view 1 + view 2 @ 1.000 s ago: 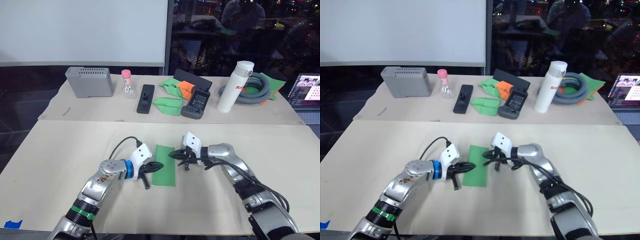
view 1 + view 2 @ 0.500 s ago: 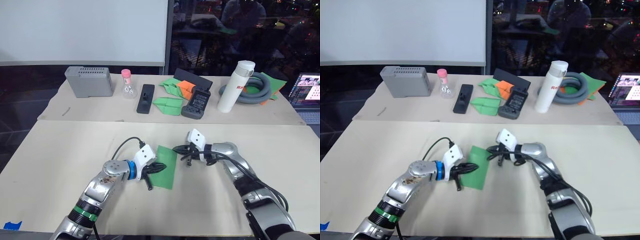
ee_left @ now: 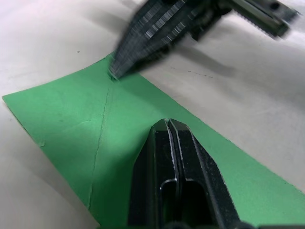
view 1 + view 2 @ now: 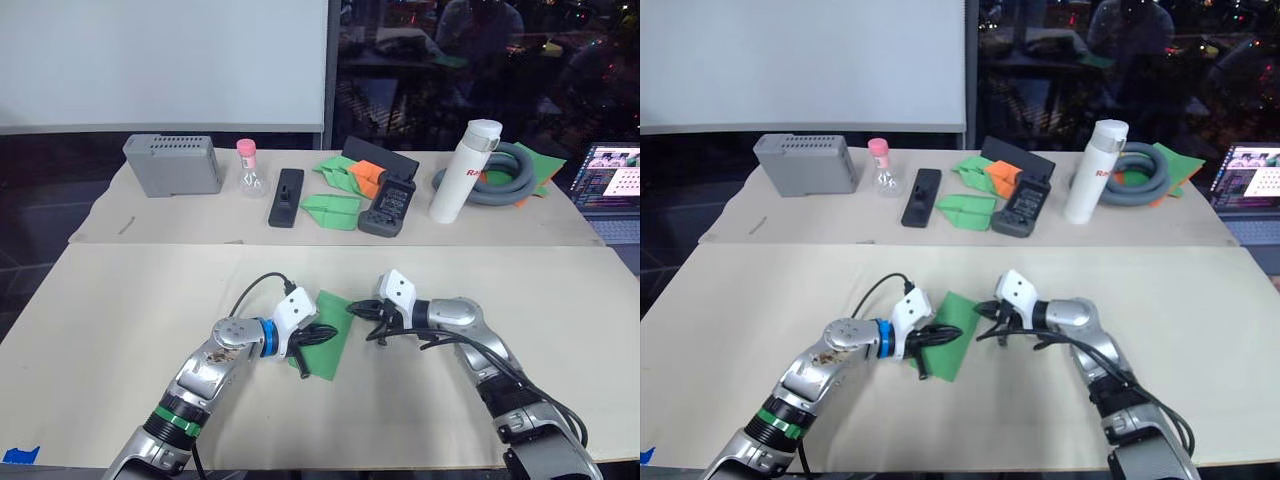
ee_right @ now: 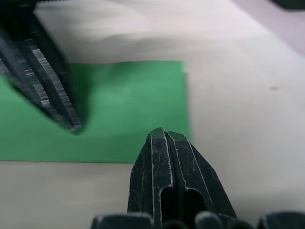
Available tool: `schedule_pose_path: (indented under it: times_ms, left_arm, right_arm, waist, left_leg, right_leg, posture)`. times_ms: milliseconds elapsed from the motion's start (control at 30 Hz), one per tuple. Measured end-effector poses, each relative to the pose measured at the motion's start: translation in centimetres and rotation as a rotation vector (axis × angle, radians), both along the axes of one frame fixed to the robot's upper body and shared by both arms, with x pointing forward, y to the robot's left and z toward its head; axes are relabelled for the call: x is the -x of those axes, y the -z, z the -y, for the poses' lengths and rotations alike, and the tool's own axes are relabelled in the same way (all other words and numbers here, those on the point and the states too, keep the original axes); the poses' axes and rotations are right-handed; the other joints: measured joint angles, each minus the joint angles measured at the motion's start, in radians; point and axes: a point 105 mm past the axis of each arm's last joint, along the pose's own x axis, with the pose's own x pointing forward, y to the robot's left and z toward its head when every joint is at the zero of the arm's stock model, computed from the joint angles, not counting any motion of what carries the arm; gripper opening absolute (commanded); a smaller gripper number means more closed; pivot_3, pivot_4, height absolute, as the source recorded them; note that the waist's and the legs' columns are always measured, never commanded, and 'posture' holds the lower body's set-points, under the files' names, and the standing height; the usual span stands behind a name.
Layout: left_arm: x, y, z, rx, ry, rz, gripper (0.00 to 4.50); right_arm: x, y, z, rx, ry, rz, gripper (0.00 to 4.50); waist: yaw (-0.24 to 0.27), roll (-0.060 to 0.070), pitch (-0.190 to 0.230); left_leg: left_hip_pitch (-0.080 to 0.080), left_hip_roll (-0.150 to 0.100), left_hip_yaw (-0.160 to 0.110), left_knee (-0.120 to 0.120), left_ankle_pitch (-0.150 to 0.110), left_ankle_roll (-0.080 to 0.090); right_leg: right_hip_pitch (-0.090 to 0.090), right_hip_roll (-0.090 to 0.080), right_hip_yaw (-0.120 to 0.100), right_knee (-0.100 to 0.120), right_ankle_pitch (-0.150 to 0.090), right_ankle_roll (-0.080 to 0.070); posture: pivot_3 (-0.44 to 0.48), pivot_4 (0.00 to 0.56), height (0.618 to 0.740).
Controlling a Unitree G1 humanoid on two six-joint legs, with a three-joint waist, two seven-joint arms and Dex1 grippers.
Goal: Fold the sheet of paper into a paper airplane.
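The sheet of paper (image 4: 336,316) is a bright green folded strip lying tilted on the near table, with a crease across it (image 3: 62,114). My left gripper (image 4: 327,334) is shut, its fingertips (image 3: 168,125) resting on top of the sheet's middle. From the other side my right gripper (image 4: 352,309) is also shut; its tip touches the sheet's far right corner and holds nothing. In the right wrist view its own fingertips (image 5: 160,132) sit at the edge of the sheet (image 5: 133,105).
On the back table stand a grey box (image 4: 170,165), a pink-capped flask (image 4: 247,170), a black remote (image 4: 287,196), small green darts (image 4: 333,210), an orange dart (image 4: 368,175), a black device (image 4: 392,203), a white bottle (image 4: 455,172), a grey hose (image 4: 510,175) and a laptop (image 4: 610,180).
The sheet has turned from straight to tilted and slid slightly right. My left gripper has pushed further onto it. My right gripper has backed off to the sheet's corner.
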Motion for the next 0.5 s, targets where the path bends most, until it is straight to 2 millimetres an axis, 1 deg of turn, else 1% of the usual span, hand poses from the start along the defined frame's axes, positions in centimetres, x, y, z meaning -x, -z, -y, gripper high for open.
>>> schedule_pose_path:
  times_ms: [100, 200, 233, 333, 500]
  left_arm:
    - [0.0, 0.0, 0.0, 0.001, 0.008, -0.001, 0.0]
    - [0.0, 0.0, 0.0, 0.0, 0.011, -0.005, 0.0]
    - [-0.1, 0.0, 0.0, -0.001, 0.015, -0.008, 0.0]
    - [-0.1, 0.0, -0.2, -0.009, 0.023, -0.01, 0.0]
    - [-0.2, 0.0, -0.3, -0.014, 0.03, -0.015, 0.0]
  right_arm:
    - [1.0, 0.2, 0.0, 0.018, -0.038, -0.022, 0.01]
    - [2.1, 0.7, -0.4, 0.005, -0.066, -0.055, 0.01]
    - [2.6, 0.9, -0.6, -0.003, -0.075, -0.061, 0.01]
    - [4.1, 1.4, -1.2, -0.026, -0.11, -0.083, 0.01]
    - [6.3, 1.9, -2.0, -0.044, -0.152, -0.13, 0.01]
  waist:
    - [0.0, 0.0, 0.0]
    - [0.0, 0.0, 0.0]
    - [0.001, 0.0, 0.0]
    - [-0.001, 0.0, 0.0]
    - [0.0, 0.0, 0.0]
  left_leg:
    - [-0.001, 0.0, 0.0, 0.0, 0.0, 0.0]
    - [-0.001, 0.0, 0.0, 0.0, -0.001, 0.002]
    - [-0.001, 0.0, 0.0, 0.0, -0.003, 0.006]
    - [-0.001, 0.0, 0.0, 0.0, -0.004, 0.006]
    - [0.0, 0.001, 0.0, 0.0, -0.004, 0.006]
  right_leg:
    - [0.0, 0.0, 0.0, -0.001, 0.0, 0.0]
    - [0.0, -0.001, 0.001, -0.001, 0.0, 0.0]
    - [0.0, -0.001, 0.001, -0.001, 0.0, 0.0]
    - [0.0, -0.003, 0.0, -0.001, 0.0, 0.0]
    - [0.0, -0.002, 0.0, -0.001, 0.0, 0.0]
  posture:
    - [0.0, 0.15, 0.74]
    - [0.0, 0.15, 0.74]
    - [0.0, 0.15, 0.74]
    - [0.0, 0.15, 0.74]
    - [0.0, 0.15, 0.74]
